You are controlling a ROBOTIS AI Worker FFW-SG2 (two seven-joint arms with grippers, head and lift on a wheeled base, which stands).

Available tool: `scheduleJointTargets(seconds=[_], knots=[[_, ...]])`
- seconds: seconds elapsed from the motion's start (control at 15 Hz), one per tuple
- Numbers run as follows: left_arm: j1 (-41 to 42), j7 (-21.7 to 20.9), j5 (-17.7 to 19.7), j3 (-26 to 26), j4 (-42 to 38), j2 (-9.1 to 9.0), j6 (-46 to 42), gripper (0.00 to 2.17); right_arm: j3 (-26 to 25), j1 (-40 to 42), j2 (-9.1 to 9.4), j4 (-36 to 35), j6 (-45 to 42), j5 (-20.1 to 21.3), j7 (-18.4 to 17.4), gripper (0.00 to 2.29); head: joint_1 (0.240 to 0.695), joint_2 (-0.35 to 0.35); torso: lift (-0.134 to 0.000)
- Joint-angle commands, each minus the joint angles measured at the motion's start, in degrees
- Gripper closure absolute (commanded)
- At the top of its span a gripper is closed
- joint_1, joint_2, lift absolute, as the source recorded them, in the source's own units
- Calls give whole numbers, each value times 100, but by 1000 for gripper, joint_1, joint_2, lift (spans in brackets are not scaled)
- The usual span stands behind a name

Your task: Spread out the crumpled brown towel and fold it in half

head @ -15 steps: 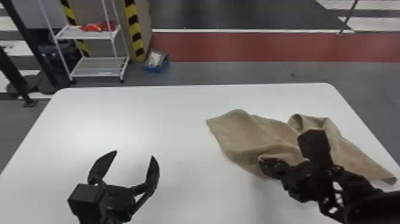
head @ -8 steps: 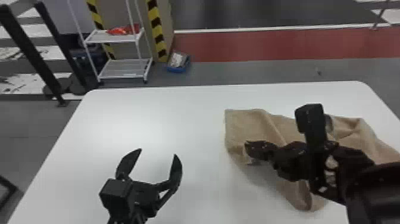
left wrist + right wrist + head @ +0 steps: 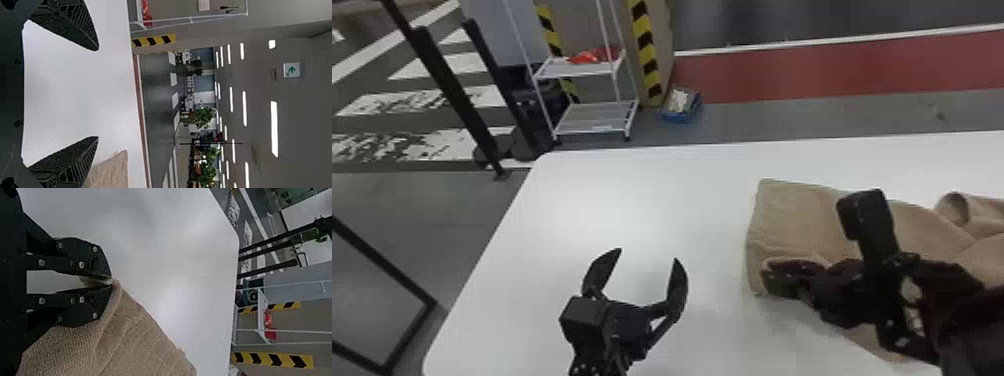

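Observation:
The brown towel [image 3: 792, 215] lies rumpled on the right half of the white table, with raised folds at its far right. At its near left edge my right gripper [image 3: 767, 282] holds a bit of cloth. In the right wrist view, the towel [image 3: 137, 340] is pinched between the tips of the right gripper [image 3: 111, 282]. Left of the towel, my left gripper [image 3: 648, 254] stands open over bare table, nothing between its fingers. The left wrist view has the left gripper [image 3: 98, 94] spread wide, and a corner of the towel [image 3: 111, 172] beyond one finger.
The white table [image 3: 632, 200] has bare surface around the left gripper and left of the towel. Beyond its far edge stand a white shelf rack [image 3: 594, 120] and a blue box [image 3: 681, 106] on the floor.
The head view has turned toward the left. My right gripper has moved left with the towel's edge, and the towel's left part is drawn out that way. The left gripper remains open.

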Motion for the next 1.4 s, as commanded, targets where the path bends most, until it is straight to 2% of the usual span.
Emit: scheduleJointTargets(seconds=[0.0,0.07,0.13,0.2,0.4,0.53,0.6,0.73,0.8,0.87,1.07,1.13,1.2,1.33], knots=[[-67,-9,-3,-36,45,-13,13,70,-364,77,-28,-33,-8,-382,109,-2,695,237,-125],[-67,0,-3,-36,45,-21,13,70,-557,113,-45,-86,-8,-620,197,36,695,233,-125],[-67,0,-3,-36,45,-21,13,70,-874,77,-54,-77,62,-1006,487,53,695,228,-125],[-67,0,-3,-36,45,-21,13,70,-1058,69,-89,-112,220,-1253,627,56,695,216,-125],[-49,0,-12,-27,-17,-21,13,70,-1533,455,-124,-736,-114,-1297,645,60,695,199,-125],[-32,-18,-21,-18,-70,-21,-40,70,-2131,737,-160,-1097,-553,-1305,680,60,695,175,-125],[-32,-62,-21,-27,-87,-21,-40,70,-2438,833,-186,-1185,-764,-1297,698,60,695,135,-125],[-41,-106,-21,-44,-96,-13,-57,70,-3115,1071,-423,-1194,-1221,-1305,698,60,695,85,-125],[-41,-114,-12,-53,-96,-13,-110,70,-3431,1238,-467,-1132,-1590,-1279,698,60,695,55,-125],[-49,-123,-12,-106,-105,5,-110,70,-3800,1431,-467,-974,-2188,-1288,698,60,695,-15,-125],[-76,-141,-3,-282,-122,31,-110,70,-4785,1914,-458,-218,-4174,-1516,680,63,695,-127,-125],[-76,-141,-3,-343,-122,40,-110,70,-5022,2020,-441,72,-4807,-1551,662,63,695,-171,-125],[-76,-141,-3,-422,-114,49,-110,70,-5268,2117,-441,468,-5545,-1595,654,63,695,-251,-125],[-76,-132,32,-528,-87,49,-110,70,-5646,2240,-467,1092,-6231,-1622,680,63,695,-330,-125]])
